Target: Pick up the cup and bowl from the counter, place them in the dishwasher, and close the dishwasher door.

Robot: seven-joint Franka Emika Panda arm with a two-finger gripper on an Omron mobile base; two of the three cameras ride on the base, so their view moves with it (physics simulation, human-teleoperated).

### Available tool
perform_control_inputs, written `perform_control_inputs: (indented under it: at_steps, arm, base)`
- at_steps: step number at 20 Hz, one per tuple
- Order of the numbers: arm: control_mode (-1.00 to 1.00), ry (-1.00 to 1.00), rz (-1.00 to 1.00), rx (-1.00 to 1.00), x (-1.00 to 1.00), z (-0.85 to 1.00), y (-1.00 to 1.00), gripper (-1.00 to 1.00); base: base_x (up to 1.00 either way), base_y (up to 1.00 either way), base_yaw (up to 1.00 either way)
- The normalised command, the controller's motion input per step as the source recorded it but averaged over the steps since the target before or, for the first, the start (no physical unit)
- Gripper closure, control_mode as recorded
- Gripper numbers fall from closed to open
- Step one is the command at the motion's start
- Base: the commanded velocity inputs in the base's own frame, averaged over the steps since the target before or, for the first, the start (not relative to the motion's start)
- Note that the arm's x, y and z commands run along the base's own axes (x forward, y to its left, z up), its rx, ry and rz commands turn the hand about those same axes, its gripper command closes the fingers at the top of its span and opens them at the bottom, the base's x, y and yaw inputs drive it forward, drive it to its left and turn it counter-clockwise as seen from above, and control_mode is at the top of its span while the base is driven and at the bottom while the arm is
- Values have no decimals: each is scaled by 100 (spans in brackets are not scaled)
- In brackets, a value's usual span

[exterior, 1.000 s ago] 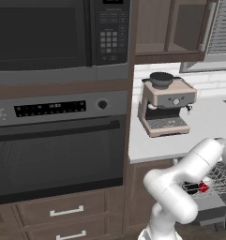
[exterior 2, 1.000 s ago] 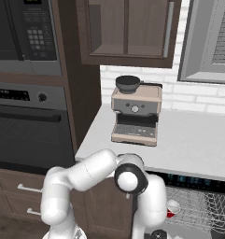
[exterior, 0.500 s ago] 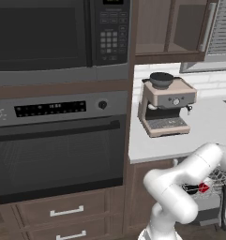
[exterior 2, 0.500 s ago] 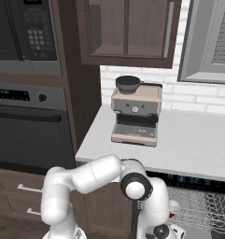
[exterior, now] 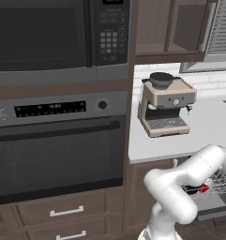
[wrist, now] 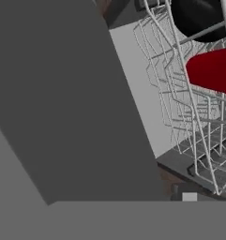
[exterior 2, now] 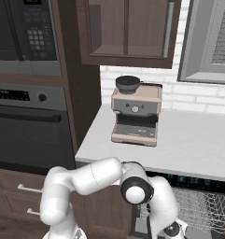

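The dishwasher stands open under the counter (exterior: 203, 126), its black top strip (exterior 2: 193, 179) above the pulled-out grey wire rack (exterior 2: 202, 210). A red vessel (wrist: 213, 70) and a round black one (wrist: 203, 18) sit in the rack (wrist: 180, 108); which is the cup and which the bowl I cannot tell. Both also appear as a red vessel (exterior: 204, 188) and a black vessel (exterior: 192, 190) beside my forearm. The dishwasher door (wrist: 63, 93) lies dropped open, a broad dark grey panel close under my hand. My gripper is low by the rack's edge, open and holding nothing.
A beige coffee machine (exterior: 166, 105) stands on the counter near its left end. The black oven (exterior: 58, 145) and microwave (exterior: 53, 33) fill the wall to the left, with drawers (exterior: 67, 211) beneath. Wood wall cabinets (exterior 2: 128, 28) hang above.
My arm has sunk a little lower toward the dishwasher door. The rack and the two vessels have stayed put.
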Motion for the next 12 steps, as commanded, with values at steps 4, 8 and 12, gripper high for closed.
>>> perform_control_inputs:
  at_steps: [4, 8, 12]
  arm:
    - [-100, -83, 20, 1, 100, -3, 0, -100]
    - [-100, -93, 21, -8, 99, -44, 4, -100]
    - [-100, -95, 24, -29, 90, -93, 25, -100]
  base:
    - [0, 0, 0]
    - [0, 0, 0]
    - [0, 0, 0]
